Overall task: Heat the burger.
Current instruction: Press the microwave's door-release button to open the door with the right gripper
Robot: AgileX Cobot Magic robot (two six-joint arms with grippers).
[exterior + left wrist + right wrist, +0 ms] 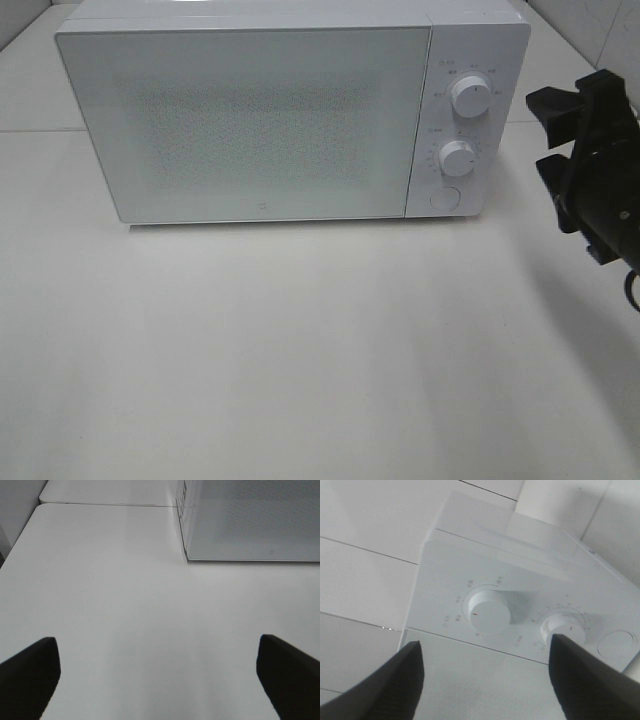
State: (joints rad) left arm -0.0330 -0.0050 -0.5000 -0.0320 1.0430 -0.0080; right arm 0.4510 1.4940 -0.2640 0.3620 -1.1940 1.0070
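Well, my left gripper (pixel 157 672) hangs over the smooth, matte white table (pixel 125 605), its black wedge-shaped jaws spread wide with nothing between them. My right gripper (pixel 556 135) faces the boxy white microwave (pixel 260 120), jaws parted and empty, near two round white knobs (pixel 470 95) and a flat round button (pixel 444 198). The door (pixel 245 115) is shut, its pane finely speckled. I cannot tell where the burger is.

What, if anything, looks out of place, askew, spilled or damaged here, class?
Nothing stands out. The microwave sits flat on the table with its door shut. Its upper knob, lower knob and round button look intact. No spill or damage shows. The burger is in no view.
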